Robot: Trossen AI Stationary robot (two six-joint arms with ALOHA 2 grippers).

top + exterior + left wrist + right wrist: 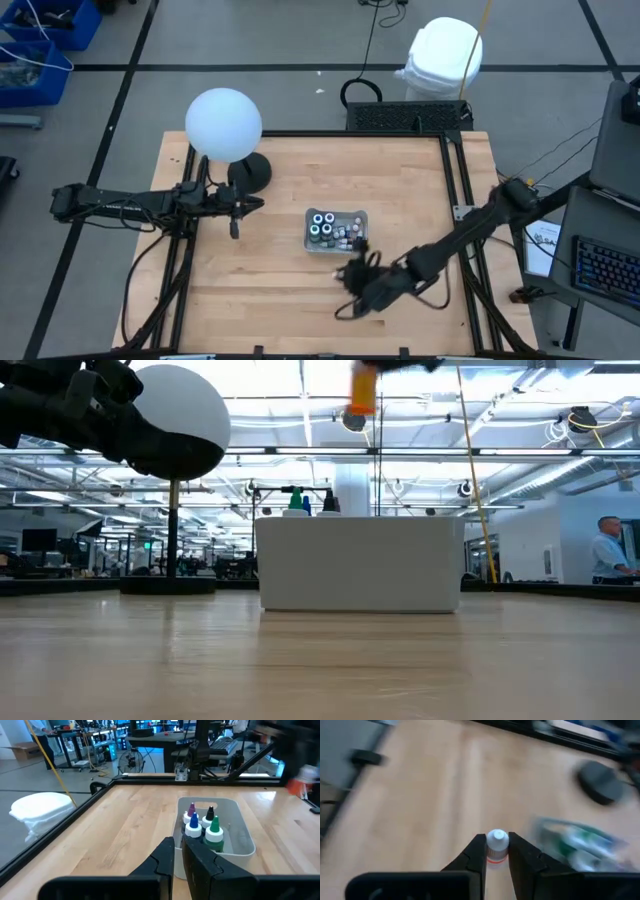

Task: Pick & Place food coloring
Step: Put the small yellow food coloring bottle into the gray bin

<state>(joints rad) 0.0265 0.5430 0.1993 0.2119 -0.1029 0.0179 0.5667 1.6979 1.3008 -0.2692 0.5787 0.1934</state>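
Right wrist view: our right gripper (497, 851) squeezes a little white-capped bottle (496, 845). Our left gripper (178, 856) waits closed, holding nothing, near the tray (241, 845).

table (250, 260): pale matt wood | tray (240, 837): smooth opaque plastic

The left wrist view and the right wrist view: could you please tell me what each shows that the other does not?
Only the left wrist view shows the left hand, shut and empty, and four upright bottles with purple, blue, black and green caps. Only the right wrist view clearly shows the right hand shut on a white-capped bottle with a red band, held above the table. Both share the tray, blurred in the right wrist view, and the wooden table.
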